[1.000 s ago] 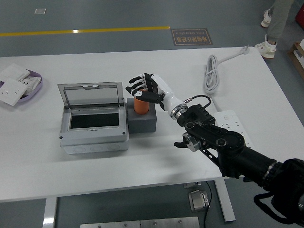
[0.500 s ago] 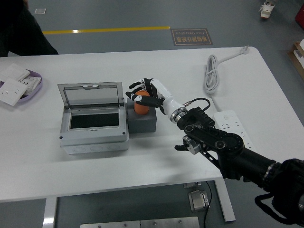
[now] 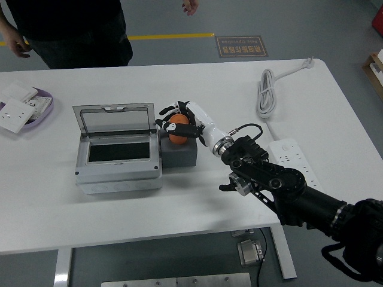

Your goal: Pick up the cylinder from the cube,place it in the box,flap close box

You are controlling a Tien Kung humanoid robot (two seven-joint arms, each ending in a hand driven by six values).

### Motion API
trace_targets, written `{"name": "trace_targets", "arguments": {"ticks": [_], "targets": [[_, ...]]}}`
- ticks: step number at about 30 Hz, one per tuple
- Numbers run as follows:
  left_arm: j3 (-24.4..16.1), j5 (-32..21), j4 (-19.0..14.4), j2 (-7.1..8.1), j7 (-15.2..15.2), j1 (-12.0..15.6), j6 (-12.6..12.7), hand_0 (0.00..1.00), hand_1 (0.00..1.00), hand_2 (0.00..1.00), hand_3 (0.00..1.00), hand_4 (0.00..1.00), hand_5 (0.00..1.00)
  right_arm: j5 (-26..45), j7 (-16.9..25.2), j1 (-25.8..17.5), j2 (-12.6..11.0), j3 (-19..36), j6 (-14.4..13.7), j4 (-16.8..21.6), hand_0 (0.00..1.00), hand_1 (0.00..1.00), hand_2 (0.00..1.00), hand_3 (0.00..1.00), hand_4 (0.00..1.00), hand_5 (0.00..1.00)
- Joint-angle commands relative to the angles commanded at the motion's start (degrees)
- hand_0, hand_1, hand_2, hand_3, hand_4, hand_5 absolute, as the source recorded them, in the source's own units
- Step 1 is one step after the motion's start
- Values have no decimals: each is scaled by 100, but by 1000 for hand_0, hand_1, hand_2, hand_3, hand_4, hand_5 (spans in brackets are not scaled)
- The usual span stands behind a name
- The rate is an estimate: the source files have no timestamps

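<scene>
Box [image 3: 118,156] lid up, inside dark; right hand [image 3: 181,121] gripping cylinder [image 3: 176,133] atop cube [image 3: 179,154].

A white table [image 3: 179,197] stands on grey floor [image 3: 287,30] marked by a yellow line [image 3: 170,36].

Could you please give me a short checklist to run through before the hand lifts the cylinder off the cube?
1. Right hand wrapped around the orange cylinder: ok, fingers curl round its top.
2. Cylinder clear of the cube: not ok, it sits in the cube's top.
3. Box open to receive it: ok, the flap stands up at the back.
4. Path from cube to box opening: ok, nothing stands between them.
5. Person at the far side clear of the table: ok, hands hang away from it.
6. Grip firmness: cannot tell.
</scene>
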Motion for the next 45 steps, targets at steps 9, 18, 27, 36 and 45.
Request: {"name": "trace_targets", "arguments": {"ticks": [9, 18, 27, 36, 45], "targets": [[25, -10, 1, 2, -9, -14, 1, 629, 647, 625, 668, 722, 253, -2, 54, 19, 0, -63, -102, -5, 782, 681, 666, 763, 807, 144], [32, -5, -2, -1, -13, -16, 1, 629, 647, 625, 668, 722, 253, 78, 93, 5, 0, -186, -141, -45, 804, 723, 686, 731, 794, 98], [33, 7, -7, -4, -15, -33, -1, 629, 647, 625, 668, 722, 253, 202, 102, -2, 0, -254, -141, -54, 802, 718, 664, 711, 796, 115], [40, 43, -21, -3, -16, -65, 0, 629, 647, 625, 668, 722, 253, 429, 109, 21, 0, -350, -134, 3, 773, 689, 574, 612, 573, 45], [56, 31, -24, -12, -20, -65, -3, 629, 647, 625, 668, 722, 253, 502, 124, 28, 0, -431, -181, -5, 773, 655, 537, 543, 366, 2]]}}
